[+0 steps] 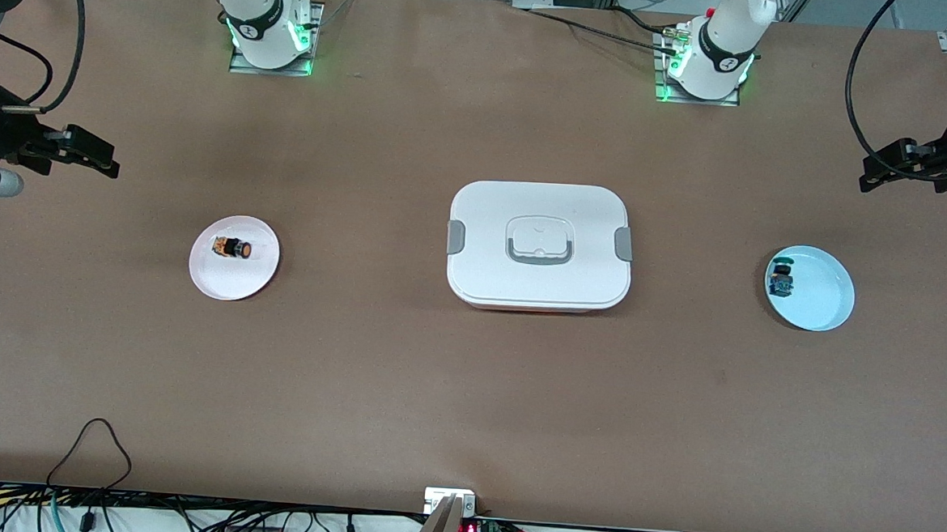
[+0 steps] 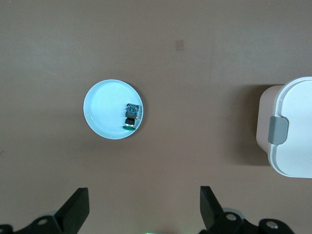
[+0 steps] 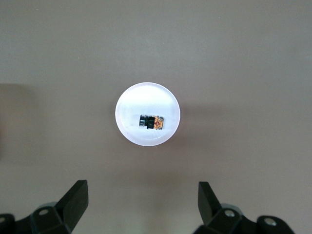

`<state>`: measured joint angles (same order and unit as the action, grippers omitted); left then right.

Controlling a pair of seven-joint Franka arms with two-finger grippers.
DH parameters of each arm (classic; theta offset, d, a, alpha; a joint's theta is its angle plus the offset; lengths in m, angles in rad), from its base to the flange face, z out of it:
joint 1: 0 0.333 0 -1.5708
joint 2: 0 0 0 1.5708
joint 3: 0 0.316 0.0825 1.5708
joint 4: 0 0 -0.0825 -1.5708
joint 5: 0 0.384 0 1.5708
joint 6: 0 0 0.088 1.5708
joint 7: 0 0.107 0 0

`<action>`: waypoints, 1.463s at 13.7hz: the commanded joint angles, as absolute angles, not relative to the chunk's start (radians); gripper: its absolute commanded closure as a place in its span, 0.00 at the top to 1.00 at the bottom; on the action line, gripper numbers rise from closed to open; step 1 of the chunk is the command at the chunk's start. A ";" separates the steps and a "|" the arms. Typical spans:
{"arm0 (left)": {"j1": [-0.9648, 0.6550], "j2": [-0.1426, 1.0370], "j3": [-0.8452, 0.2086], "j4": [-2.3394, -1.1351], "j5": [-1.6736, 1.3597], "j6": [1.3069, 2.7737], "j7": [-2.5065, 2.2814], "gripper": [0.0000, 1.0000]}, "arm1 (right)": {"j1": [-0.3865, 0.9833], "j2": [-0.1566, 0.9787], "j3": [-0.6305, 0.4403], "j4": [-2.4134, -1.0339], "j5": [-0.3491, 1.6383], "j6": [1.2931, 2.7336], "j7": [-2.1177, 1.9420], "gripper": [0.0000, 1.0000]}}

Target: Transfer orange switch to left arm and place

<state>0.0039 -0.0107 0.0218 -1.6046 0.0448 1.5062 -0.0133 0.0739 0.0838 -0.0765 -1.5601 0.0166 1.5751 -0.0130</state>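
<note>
Hovering with right gripper (image 3: 141, 207) spread wide, empty, above orange switch (image 3: 151, 122) lying on pink plate (image 3: 126, 131); left gripper (image 2: 144, 209) likewise gaping; box (image 1: 539, 245) midway between them, clear of both.

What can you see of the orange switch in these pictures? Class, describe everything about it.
The orange switch is a tiny stubby part with an orange body and a black cylindrical cap. It lies on its side in the white plate, near the plate's middle, toward the right arm's end of the table. Only the plate touches it. No pincer holds it.
</note>
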 commanded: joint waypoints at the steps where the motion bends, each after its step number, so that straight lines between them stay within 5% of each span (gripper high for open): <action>1: 0.003 0.008 0.025 -1.568 0.057 1.483 0.000 1.00 | 0.080 0.081 -0.080 -1.548 0.015 1.562 -0.009 1.00; 20: 0.003 0.008 0.020 -1.568 0.048 1.486 0.000 1.00 | 0.072 0.176 -0.083 -1.552 0.015 1.566 -0.002 1.00</action>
